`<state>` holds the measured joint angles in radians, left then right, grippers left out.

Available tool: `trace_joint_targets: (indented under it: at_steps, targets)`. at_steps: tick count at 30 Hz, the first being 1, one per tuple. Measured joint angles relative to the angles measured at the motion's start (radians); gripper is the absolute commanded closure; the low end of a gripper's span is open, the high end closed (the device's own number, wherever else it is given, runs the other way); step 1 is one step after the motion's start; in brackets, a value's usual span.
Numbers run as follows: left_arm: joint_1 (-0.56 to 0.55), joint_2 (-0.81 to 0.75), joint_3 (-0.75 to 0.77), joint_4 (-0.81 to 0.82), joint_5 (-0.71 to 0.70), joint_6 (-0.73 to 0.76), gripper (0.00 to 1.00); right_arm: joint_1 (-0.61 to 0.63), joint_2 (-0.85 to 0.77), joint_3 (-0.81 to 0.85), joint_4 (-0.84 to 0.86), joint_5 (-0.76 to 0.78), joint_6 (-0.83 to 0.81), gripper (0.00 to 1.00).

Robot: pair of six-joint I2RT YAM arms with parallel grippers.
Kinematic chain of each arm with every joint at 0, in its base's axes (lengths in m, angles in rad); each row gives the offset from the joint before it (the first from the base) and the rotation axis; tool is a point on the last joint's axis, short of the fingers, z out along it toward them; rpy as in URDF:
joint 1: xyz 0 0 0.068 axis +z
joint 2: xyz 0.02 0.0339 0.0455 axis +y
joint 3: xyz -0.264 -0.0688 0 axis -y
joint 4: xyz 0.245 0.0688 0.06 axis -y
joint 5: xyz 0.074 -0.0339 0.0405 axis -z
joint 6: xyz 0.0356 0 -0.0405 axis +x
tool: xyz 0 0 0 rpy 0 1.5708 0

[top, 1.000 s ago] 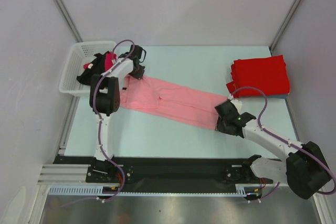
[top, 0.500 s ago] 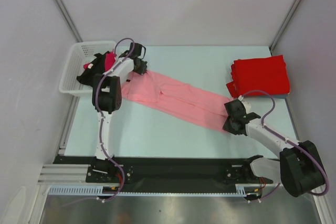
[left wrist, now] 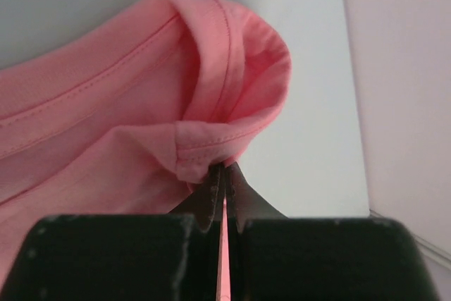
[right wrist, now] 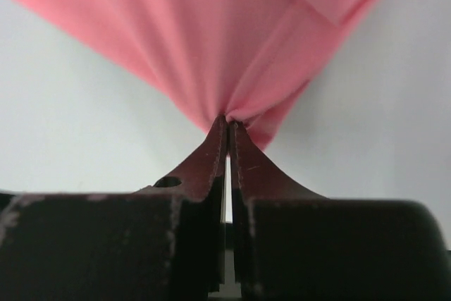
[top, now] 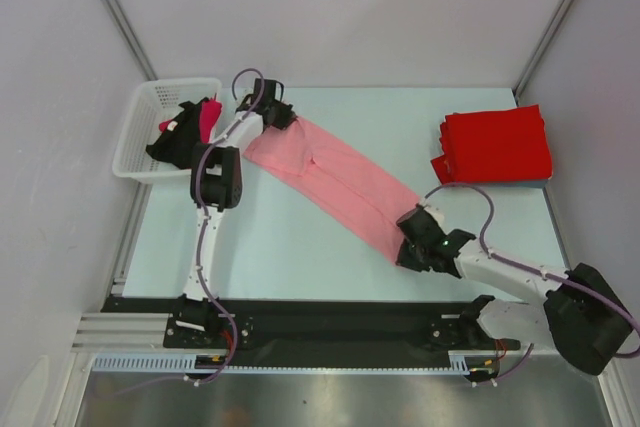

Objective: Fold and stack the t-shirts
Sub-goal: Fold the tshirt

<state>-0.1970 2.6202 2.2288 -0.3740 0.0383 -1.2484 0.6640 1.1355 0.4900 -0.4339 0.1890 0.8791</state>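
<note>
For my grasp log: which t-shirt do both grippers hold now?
The salmon pink t-shirt, stretched between the left gripper and the right gripper, both shut on it. The red t-shirts lie folded at the far right, untouched.

A white plastic lattice basket point(top: 133, 142) sits at the far left corner of the pale blue-green table point(top: 280, 242), holding a dark item point(top: 168, 144) too unclear to identify, while plain white walls point(top: 330, 17) enclose the space and a black strip point(top: 340, 319) runs along the near edge.

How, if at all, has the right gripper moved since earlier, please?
Yes: the right gripper moved left and nearer, away from the red stack.
</note>
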Motion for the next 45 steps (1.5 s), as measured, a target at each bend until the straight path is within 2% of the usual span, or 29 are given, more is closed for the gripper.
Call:
trace_joint_targets:
  at_steps: [4, 9, 12, 13, 15, 16, 18, 21, 25, 27, 28, 31, 32, 33, 35, 38, 41, 45]
  targets:
    - [-0.015, 0.046, 0.026, 0.097, 0.054, -0.013, 1.0, 0.19, 0.079, 0.024, 0.066, -0.031, 0.09, 1.0]
    - [-0.054, 0.132, 0.114, 0.191, 0.113, -0.055, 1.0, 0.386, 0.33, 0.207, 0.146, -0.07, 0.14, 0.99]
    - [-0.09, 0.16, 0.127, 0.248, 0.144, -0.088, 1.0, 0.466, 0.462, 0.315, 0.22, -0.121, 0.143, 0.83]
    - [-0.1, 0.164, 0.128, 0.257, 0.151, -0.091, 1.0, 0.478, 0.485, 0.337, 0.241, -0.137, 0.143, 0.68]
    - [-0.128, 0.167, 0.128, 0.271, 0.161, -0.097, 1.0, 0.501, 0.51, 0.37, 0.276, -0.172, 0.138, 0.56]
    - [-0.144, 0.169, 0.128, 0.277, 0.165, -0.097, 1.0, 0.505, 0.509, 0.376, 0.285, -0.18, 0.127, 0.51]
    - [-0.18, 0.169, 0.128, 0.284, 0.169, -0.095, 1.0, 0.501, 0.482, 0.382, 0.293, -0.178, 0.108, 0.49]
    - [-0.238, 0.17, 0.128, 0.291, 0.171, -0.095, 1.0, 0.452, 0.393, 0.381, 0.269, -0.171, 0.073, 0.48]
    - [-0.31, 0.17, 0.128, 0.311, 0.17, -0.095, 0.99, 0.316, 0.221, 0.367, 0.237, -0.156, 0.031, 0.47]
    - [-0.336, 0.171, 0.128, 0.33, 0.171, -0.092, 0.82, 0.233, 0.124, 0.348, 0.211, -0.137, 0.014, 0.38]
    - [-0.342, 0.171, 0.128, 0.337, 0.171, -0.089, 0.78, 0.188, 0.078, 0.336, 0.195, -0.122, 0.003, 0.34]
    - [-0.343, 0.171, 0.129, 0.365, 0.166, -0.084, 0.68, 0.051, -0.024, 0.301, 0.163, -0.105, -0.045, 0.35]
    - [-0.337, 0.17, 0.129, 0.37, 0.163, -0.078, 0.55, -0.008, -0.041, 0.291, 0.158, -0.109, -0.065, 0.35]
    - [-0.328, 0.17, 0.129, 0.375, 0.156, -0.07, 0.47, -0.062, -0.047, 0.286, 0.154, -0.117, -0.084, 0.35]
    - [-0.306, 0.17, 0.129, 0.384, 0.148, -0.056, 0.33, -0.151, -0.034, 0.284, 0.158, -0.13, -0.115, 0.36]
    - [-0.264, 0.161, 0.129, 0.395, 0.154, -0.034, 0.24, -0.272, 0.035, 0.288, 0.189, -0.169, -0.153, 0.36]
    - [-0.226, 0.108, 0.091, 0.38, 0.178, 0.025, 0.22, -0.334, 0.182, 0.338, 0.216, -0.206, -0.175, 0.38]
    - [-0.193, -0.117, -0.146, 0.352, 0.209, 0.151, 0.21, -0.378, 0.425, 0.487, 0.27, -0.24, -0.181, 0.43]
